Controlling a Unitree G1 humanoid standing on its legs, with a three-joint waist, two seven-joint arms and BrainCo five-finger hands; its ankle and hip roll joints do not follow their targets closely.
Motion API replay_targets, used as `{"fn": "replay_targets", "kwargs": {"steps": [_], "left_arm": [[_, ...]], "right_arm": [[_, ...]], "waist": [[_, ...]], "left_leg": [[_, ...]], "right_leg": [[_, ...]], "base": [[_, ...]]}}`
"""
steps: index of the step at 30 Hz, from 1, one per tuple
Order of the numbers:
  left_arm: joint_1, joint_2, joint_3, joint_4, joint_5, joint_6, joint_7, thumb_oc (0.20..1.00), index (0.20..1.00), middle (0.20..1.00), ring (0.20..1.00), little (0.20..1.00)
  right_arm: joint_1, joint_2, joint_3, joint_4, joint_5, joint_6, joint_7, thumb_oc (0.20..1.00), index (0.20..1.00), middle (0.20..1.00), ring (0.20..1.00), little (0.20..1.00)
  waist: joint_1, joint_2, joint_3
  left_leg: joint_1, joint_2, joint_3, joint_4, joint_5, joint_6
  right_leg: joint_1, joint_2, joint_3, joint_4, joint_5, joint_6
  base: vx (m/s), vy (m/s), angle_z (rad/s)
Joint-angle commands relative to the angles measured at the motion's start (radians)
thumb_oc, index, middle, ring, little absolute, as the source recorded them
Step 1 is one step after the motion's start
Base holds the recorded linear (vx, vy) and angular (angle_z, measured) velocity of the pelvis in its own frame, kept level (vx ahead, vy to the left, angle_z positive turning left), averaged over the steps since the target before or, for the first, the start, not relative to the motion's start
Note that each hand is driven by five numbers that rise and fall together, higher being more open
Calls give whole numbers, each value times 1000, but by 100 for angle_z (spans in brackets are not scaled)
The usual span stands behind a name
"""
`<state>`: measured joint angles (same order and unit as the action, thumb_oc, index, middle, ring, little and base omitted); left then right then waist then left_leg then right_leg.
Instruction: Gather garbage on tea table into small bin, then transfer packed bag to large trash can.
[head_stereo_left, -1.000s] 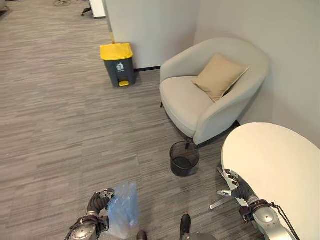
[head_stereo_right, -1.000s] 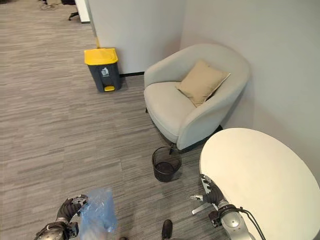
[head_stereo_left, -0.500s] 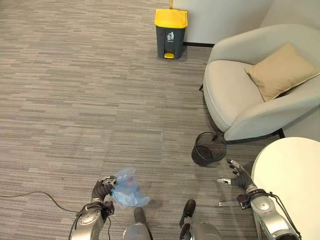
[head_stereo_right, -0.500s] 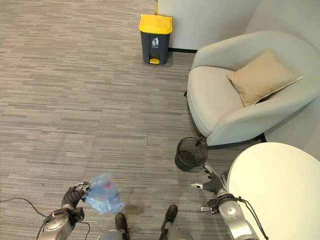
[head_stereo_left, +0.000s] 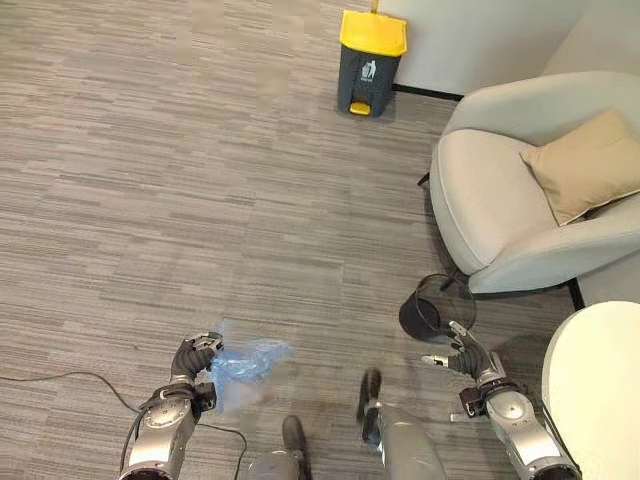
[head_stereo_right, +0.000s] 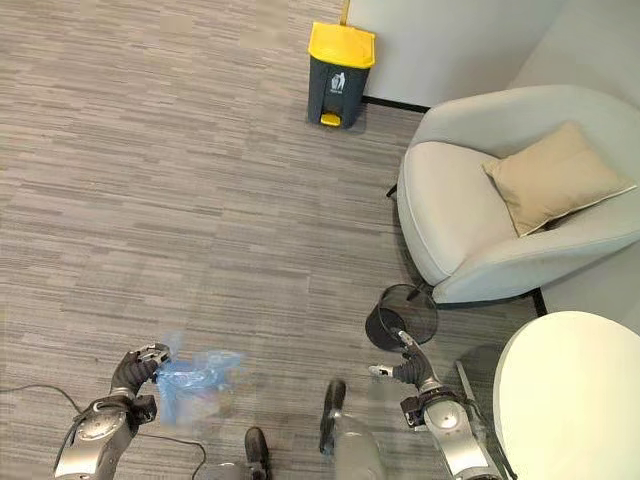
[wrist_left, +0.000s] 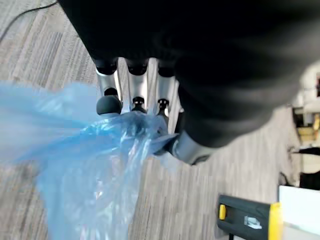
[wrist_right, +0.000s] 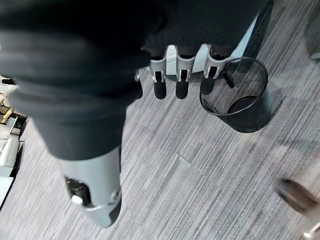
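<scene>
Blue plastic garbage bag, packed: neck pinched in curled fingers of left hand, lower left of frame, hanging above carpet. Right hand, lower right: fingers relaxed, holding nothing, beside empty black mesh bin. Yellow-lidded pedal trash can: top centre, well apart. Advice: keep neck clenched, carry bag steady; lid likely needs opening first.

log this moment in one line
left robot hand: shut on bag | right robot hand: open, empty | bin: far, lid closed
</scene>
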<state>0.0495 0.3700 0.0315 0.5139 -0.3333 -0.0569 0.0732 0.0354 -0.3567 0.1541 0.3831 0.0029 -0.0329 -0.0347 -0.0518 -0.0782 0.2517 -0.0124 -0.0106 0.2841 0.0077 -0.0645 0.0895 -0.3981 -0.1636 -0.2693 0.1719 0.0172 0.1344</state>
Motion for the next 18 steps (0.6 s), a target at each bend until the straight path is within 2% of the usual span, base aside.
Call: {"fn": "replay_targets", "kwargs": {"steps": [1, 5, 6, 7, 8, 9, 10, 11, 12, 14, 15, 17, 18], "left_arm": [[-6, 36, -6, -82, 15, -62, 2, 200, 200, 200, 200, 200], [-7, 21, -25, -83, 16, -64, -4, 200, 200, 200, 200, 200], [5, 17, -25, -83, 12, -61, -4, 200, 200, 200, 200, 200], [10, 12, -26, -84, 11, -61, -4, 200, 200, 200, 200, 200], [10, 11, -27, -81, 12, -60, -4, 200, 200, 200, 200, 200], [17, 11, -30, -86, 9, -59, -9, 200, 200, 200, 200, 200], [12, 9, -24, -84, 6, -62, -8, 200, 200, 200, 200, 200], [11, 9, -27, -79, 1, -62, -6, 200, 200, 200, 200, 200], [2, 2, -32, -66, -2, -60, -2, 200, 200, 200, 200, 200], [-1, 0, -34, -60, 1, -59, -2, 200, 200, 200, 200, 200], [-1, -3, -38, -66, 7, -58, -6, 200, 200, 200, 200, 200], [1, 3, -35, -71, 18, -56, -7, 200, 200, 200, 200, 200], [2, 5, -34, -70, 22, -55, -7, 200, 200, 200, 200, 200]], "right_arm": [[-27, -32, 0, -29, 28, -22, -23, 1000, 1000, 1000, 1000, 1000], [-12, -39, -1, -35, 27, -22, -23, 1000, 1000, 1000, 1000, 1000], [-3, -46, -2, -34, 26, -22, -20, 1000, 1000, 1000, 1000, 1000], [-3, -49, 0, -34, 29, -24, -21, 1000, 1000, 1000, 1000, 1000], [0, -57, -2, -32, 28, -30, -20, 1000, 1000, 1000, 1000, 1000], [7, -65, -4, -36, 26, -28, -17, 1000, 1000, 1000, 1000, 1000], [5, -73, -1, -31, 33, -31, -20, 1000, 1000, 1000, 1000, 1000], [8, -77, -9, -28, 36, -28, -22, 1000, 1000, 1000, 1000, 1000], [3, -85, -7, -13, 37, -27, -28, 1000, 1000, 1000, 1000, 1000], [0, -88, -11, -10, 37, -28, -31, 1000, 1000, 1000, 1000, 1000], [2, -94, -21, -9, 35, -26, -30, 1000, 1000, 1000, 1000, 1000], [4, -91, -25, -2, 36, -27, -33, 1000, 1000, 1000, 1000, 1000], [6, -90, -26, 3, 36, -28, -35, 1000, 1000, 1000, 1000, 1000]], "waist": [[-20, -5, 6], [-55, 5, -12], [-70, 14, -32], [-74, 20, -40], [-81, 25, -46], [-83, 27, -52], [-85, 25, -59], [-89, 20, -57], [-86, 9, -51], [-82, 6, -52], [-75, -7, -50], [-62, -6, -44], [-51, -5, -39]], "left_leg": [[33, -14, -57, 81, -145, -68], [106, -19, -125, 76, -198, -93], [128, 3, -129, 101, -212, -115], [129, 19, -126, 124, -202, -127], [115, 51, -117, 194, -153, -156], [88, 78, -110, 272, -118, -165], [73, 100, -98, 333, -58, -181], [49, 122, -84, 383, -36, -177], [-6, 118, -70, 405, -56, -150], [-31, 110, -71, 392, -78, -139], [-104, 108, -59, 341, -103, -130], [-148, 108, -67, 290, -65, -140], [-192, 106, -81, 262, -17, -149]], "right_leg": [[60, 0, 10, -40, 38, 19], [22, 4, 56, -33, 57, 18], [32, 10, 75, -8, 46, -2], [45, 14, 71, -10, 37, -8], [68, 24, 66, -12, 28, -24], [98, 36, 59, -20, 8, -39], [134, 60, 51, -33, -14, -57], [158, 65, 46, -40, -31, -69], [186, 71, 59, -46, -54, -80], [198, 72, 65, -47, -65, -78], [232, 61, 76, -56, -81, -71], [256, 70, 88, -52, -100, -72], [275, 78, 97, -54, -110, -73]], "base": [[323, -75, 38], [513, -213, 79], [520, -287, 72], [490, -312, 41], [333, -265, 33], [356, -297, 25], [332, -267, 17], [366, -231, 2], [305, -145, -14], [241, -64, -47], [263, -21, -47], [300, 0, -15], [264, 26, -24]]}}
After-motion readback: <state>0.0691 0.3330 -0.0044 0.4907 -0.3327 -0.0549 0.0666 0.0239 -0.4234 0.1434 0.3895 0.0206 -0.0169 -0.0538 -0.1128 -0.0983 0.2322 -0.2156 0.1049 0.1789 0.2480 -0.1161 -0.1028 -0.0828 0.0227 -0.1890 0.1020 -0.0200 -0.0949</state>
